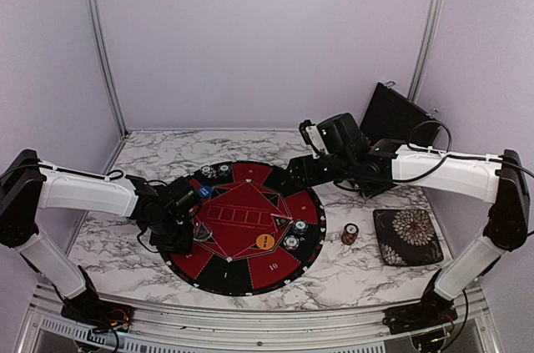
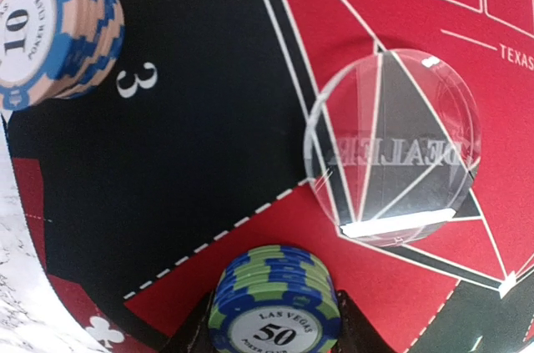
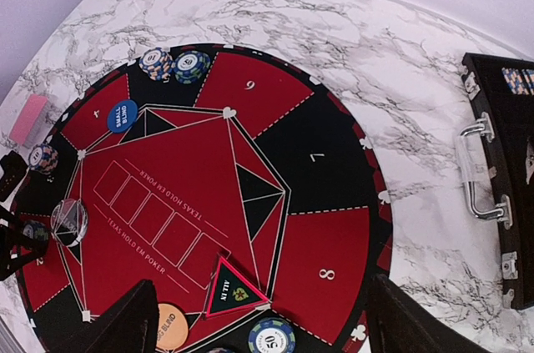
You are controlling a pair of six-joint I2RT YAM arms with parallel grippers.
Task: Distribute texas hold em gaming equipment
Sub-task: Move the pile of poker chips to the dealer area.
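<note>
— How many chip stacks can you count on the round felt mat (image 3: 334,169)?

— From my right wrist, five: two side by side at its far edge (image 3: 173,63), one at its left edge (image 3: 42,157), one between my left gripper's (image 2: 274,320) fingers, one at the near edge (image 3: 271,338). (A sixth stack (image 1: 350,234) stands off the mat on the marble table (image 1: 350,274), beside the flower-patterned tray (image 1: 407,236).)

— Buttons?

— A blue disc (image 3: 122,115), an orange disc (image 3: 170,326), and a clear dealer disc (image 2: 392,146) lying flat, its lettering mirrored. A red-edged all-in triangle (image 3: 234,288) points toward the mat's centre.

— Your hands?

— Left is clamped on the green-and-blue stack (image 2: 275,307) marked 50, upright; another stack (image 2: 50,27) marked 10 stands well apart. My right gripper (image 3: 259,320) hangs spread wide, holding nothing. The black case (image 3: 505,194) lies at the table's right edge, handle toward the mat.
</note>
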